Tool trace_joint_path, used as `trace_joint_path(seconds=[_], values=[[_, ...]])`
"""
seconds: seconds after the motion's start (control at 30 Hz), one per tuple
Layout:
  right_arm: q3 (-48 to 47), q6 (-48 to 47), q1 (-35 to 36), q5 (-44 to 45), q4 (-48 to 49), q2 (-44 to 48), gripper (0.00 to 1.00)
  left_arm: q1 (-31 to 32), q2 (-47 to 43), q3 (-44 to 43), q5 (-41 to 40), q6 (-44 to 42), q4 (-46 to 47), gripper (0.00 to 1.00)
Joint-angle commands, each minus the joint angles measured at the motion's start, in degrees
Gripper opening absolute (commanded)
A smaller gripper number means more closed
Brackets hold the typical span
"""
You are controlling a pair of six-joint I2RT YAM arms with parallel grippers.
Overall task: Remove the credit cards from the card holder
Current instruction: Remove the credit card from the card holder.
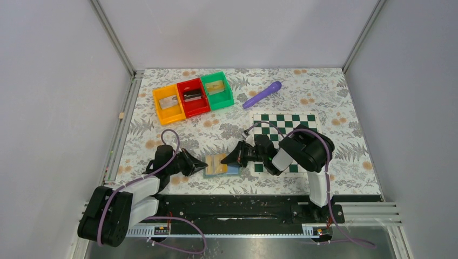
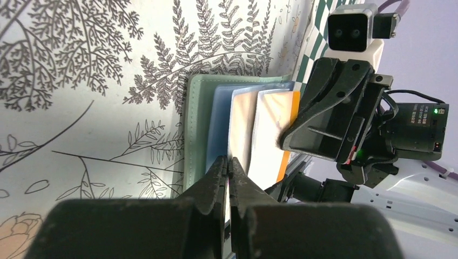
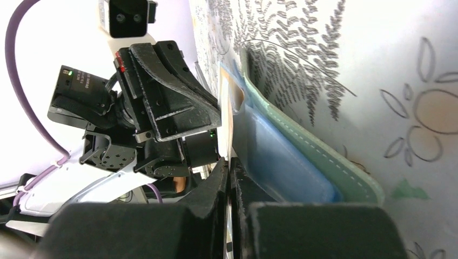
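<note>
The card holder (image 1: 233, 169) lies spread open on the floral table, with a teal-green rim (image 2: 194, 124) and blue inner panels (image 3: 291, 156). Tan credit cards (image 1: 216, 163) show in its pockets. My left gripper (image 1: 204, 165) is at its left edge, its jaws (image 2: 228, 162) shut on a thin leaf of the holder. My right gripper (image 1: 226, 159) comes in from the right, shut (image 3: 229, 168) on the edge of a pale, orange-edged card (image 2: 273, 135) that stands up from the holder. That card shows edge-on in the right wrist view (image 3: 229, 102). The two grippers face each other closely.
Orange (image 1: 169, 104), red (image 1: 193, 97) and green (image 1: 217, 90) bins stand at the back left. A purple pen-like object (image 1: 262, 94) lies behind the green-and-white chessboard (image 1: 289, 121), which sits under my right arm. Walls close in the table on three sides.
</note>
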State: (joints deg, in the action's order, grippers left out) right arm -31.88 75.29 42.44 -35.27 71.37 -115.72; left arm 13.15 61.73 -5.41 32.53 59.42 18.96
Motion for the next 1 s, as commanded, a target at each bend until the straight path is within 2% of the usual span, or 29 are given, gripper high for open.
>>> trace_joint_path(seconds=[0.0, 0.17, 0.37, 0.47, 0.5, 0.6, 0.63, 0.73, 0.87, 0.97], values=[[1.0, -2.0, -1.9, -0.9, 0.0, 3.3, 0.05, -0.8, 0.6, -1.4, -5.1, -3.4, -4.7, 0.0], [1.0, -6.1, -2.0, -0.1, -8.3, 7.0, 0.08, -1.1, 1.3, -1.9, -5.9, -3.7, -5.6, 0.0], [1.2, -6.5, -2.0, -0.1, -9.4, 7.5, 0.19, -1.2, 1.8, -2.5, -6.4, -4.1, -6.5, 0.0], [1.3, -6.5, -2.1, 0.2, -9.8, 7.6, 0.2, -1.2, 1.6, -2.3, -6.5, -4.2, -6.7, 0.0], [1.4, -6.7, -2.1, 0.2, -10.1, 7.7, 0.17, -1.2, 1.5, -2.3, -6.4, -4.2, -6.7, 0.0], [1.1, -7.0, -2.1, 0.0, -10.4, 7.6, 0.0, -1.2, 0.7, -2.4, -4.6, -5.0, -5.5, 0.0], [1.1, -6.8, -2.0, -0.1, -10.1, 7.6, 0.0, -1.2, 0.0, -2.5, -3.4, -5.1, -5.4, 0.0], [1.1, -5.4, -2.0, -0.1, -8.6, 7.7, 0.0, -1.1, -3.3, -2.5, -0.6, -5.0, -3.6, 0.1], [1.1, -2.4, -2.1, 0.6, -5.5, 7.4, 0.0, -0.5, -8.6, -1.6, 1.3, -3.8, -1.0, 0.32], [1.2, -0.3, -2.0, 1.2, -2.7, 6.6, 0.0, -0.2, -11.3, -0.8, 1.6, -3.5, -0.4, 0.39]])
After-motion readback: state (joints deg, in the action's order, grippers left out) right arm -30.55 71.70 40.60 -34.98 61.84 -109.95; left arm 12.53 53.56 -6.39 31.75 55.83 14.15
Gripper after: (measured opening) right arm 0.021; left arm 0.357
